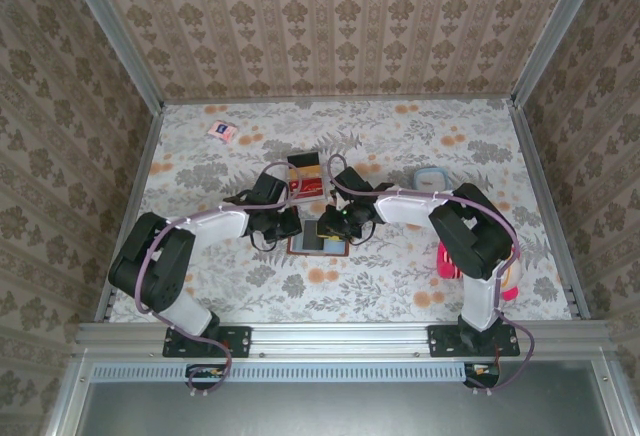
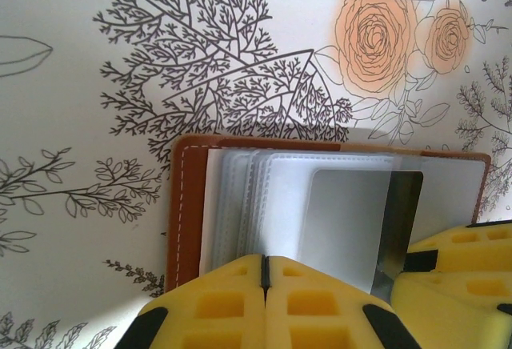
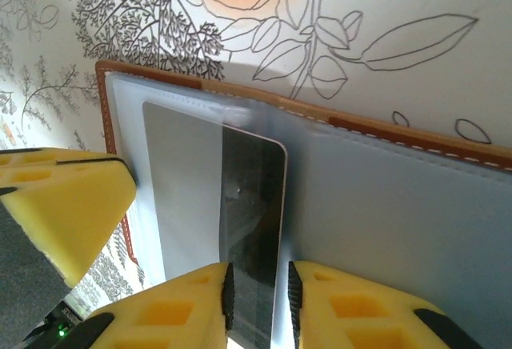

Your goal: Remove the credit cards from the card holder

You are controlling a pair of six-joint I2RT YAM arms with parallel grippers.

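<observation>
The brown card holder (image 1: 318, 237) lies open on the flowered cloth between the two arms, its clear sleeves (image 2: 240, 205) facing up. A dark, glossy credit card (image 3: 252, 205) sticks partly out of a sleeve, and it looks grey with a dark band (image 2: 352, 221) in the left wrist view. My right gripper (image 3: 258, 297) stands open a little, with the card's near end between its pads and a narrow gap showing on one side. My left gripper (image 2: 266, 265) is shut, pads together, resting over the holder's sleeves close to the brown stitched edge (image 2: 188, 205).
A clear plastic container with red and orange things in it stands just behind the holder. A pink-and-white packet (image 1: 222, 132) lies at the back left, and a blue-rimmed container (image 1: 432, 178) sits right of centre. A pink thing (image 1: 507, 284) lies by the right arm's base. The grippers' fingers nearly meet over the holder.
</observation>
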